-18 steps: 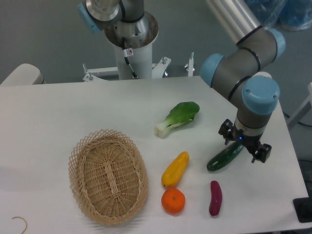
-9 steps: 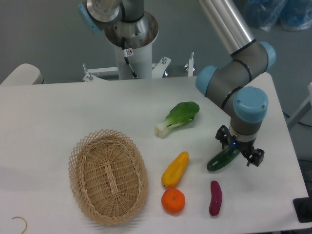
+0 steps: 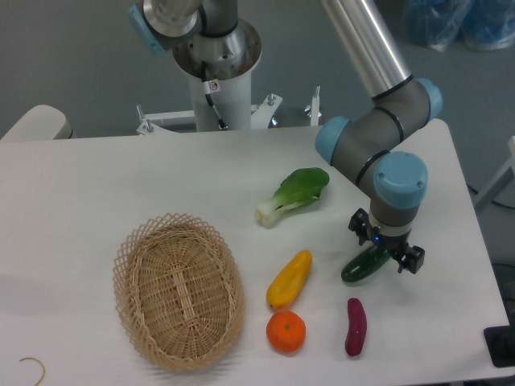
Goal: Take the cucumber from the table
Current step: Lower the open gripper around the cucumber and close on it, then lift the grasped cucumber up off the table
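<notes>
**Lining up on the cucumber**

Descending onto the cucumber [image 3: 361, 265] is the step in hand. The gripper [image 3: 385, 251] sits over its upper end with a finger on either side, so the jaws look spread around it — whether the pads touch the skin cannot be told from this view. The cucumber lies slanted on the table [image 3: 121, 177], right of the yellow vegetable [image 3: 290, 278] and above the purple sweet potato [image 3: 355, 326], apart from both.

To do it well: get low enough that the fingers bracket the body, not just its top curve. The grip lands near one end, not mid-length, so expect the free end to droop on lift — close firmly on the glossy skin and rise straight up, clear of the sweet potato.
</notes>
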`<state>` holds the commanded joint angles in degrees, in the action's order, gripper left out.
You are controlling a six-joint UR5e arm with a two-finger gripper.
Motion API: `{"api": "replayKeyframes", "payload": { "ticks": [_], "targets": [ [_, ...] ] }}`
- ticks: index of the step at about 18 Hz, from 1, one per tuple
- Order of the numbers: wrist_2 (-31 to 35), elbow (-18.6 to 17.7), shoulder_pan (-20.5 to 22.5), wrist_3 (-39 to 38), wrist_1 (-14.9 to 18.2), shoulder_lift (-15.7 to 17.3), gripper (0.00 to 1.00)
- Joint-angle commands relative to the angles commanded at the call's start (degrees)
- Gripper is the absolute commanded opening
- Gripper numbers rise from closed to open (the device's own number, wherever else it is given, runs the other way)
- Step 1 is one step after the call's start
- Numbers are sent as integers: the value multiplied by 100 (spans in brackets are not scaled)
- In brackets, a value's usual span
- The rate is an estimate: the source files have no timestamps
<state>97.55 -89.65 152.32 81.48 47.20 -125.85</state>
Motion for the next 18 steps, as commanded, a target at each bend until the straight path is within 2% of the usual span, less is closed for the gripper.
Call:
{"api": "replayKeyframes", "payload": {
  "ticks": [4,5,8,9,18],
  "targets": [
    [141,-18,-18,-18,-9,-18,100],
    [141,-26,-18,-26,-9,-18,96],
    [141,-26,-18,26,-9,-1,48],
    [133,-26,-27,9,-9,26,41],
    [133,-18,-62,70,-1,52,28]
  ]
}}
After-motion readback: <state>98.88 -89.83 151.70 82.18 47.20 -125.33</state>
